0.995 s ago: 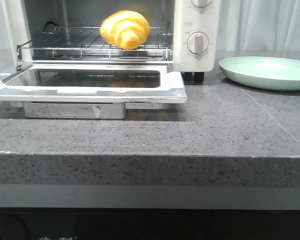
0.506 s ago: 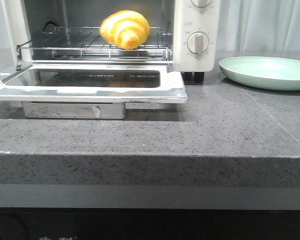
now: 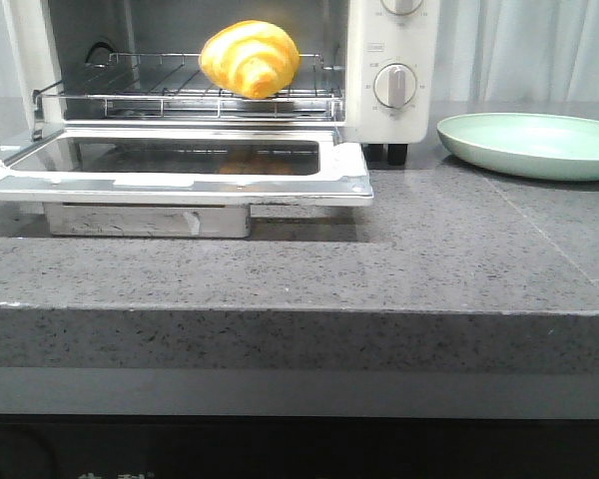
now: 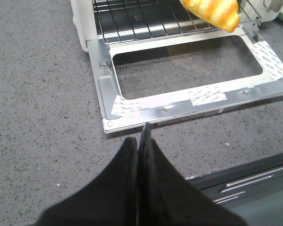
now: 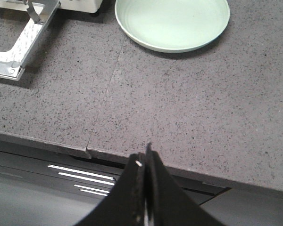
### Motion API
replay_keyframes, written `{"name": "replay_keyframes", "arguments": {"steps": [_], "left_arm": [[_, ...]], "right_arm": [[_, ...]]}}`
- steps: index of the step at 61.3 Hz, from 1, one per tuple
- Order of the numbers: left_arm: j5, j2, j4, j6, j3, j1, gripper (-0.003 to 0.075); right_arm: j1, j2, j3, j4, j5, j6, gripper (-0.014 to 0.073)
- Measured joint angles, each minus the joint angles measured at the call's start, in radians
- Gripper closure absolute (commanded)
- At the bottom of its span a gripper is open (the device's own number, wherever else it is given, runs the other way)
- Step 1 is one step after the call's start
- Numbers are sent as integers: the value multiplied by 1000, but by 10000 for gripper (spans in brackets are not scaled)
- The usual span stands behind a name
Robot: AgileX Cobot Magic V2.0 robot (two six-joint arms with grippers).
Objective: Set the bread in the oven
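**Gold on white, green on grey**

The bread (image 3: 250,58) gleams golden-yellow with darker orange-brown stripes — set against the white oven (image 3: 391,75) and its silvery wire rack (image 3: 160,95). The plate (image 3: 534,145) is pale green. The counter (image 3: 429,259) runs dark grey, speckled — and both black grippers (image 4: 142,141) (image 5: 144,162) show.

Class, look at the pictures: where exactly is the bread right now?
In the front view, the bread sits on the wire rack inside the oven, toward the rack's right side, above the lowered glass door.
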Motion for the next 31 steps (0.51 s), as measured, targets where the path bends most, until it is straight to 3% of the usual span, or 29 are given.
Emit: {"name": "replay_keyframes", "arguments": {"steps": [24,31], "left_arm": [[-4,-4,0,0,5,0,741],[-46,-42,-17,0,50,46,741]], "right_arm": [[0,0,0,0,0,0,662],[0,0,0,0,2,0,662]]}}
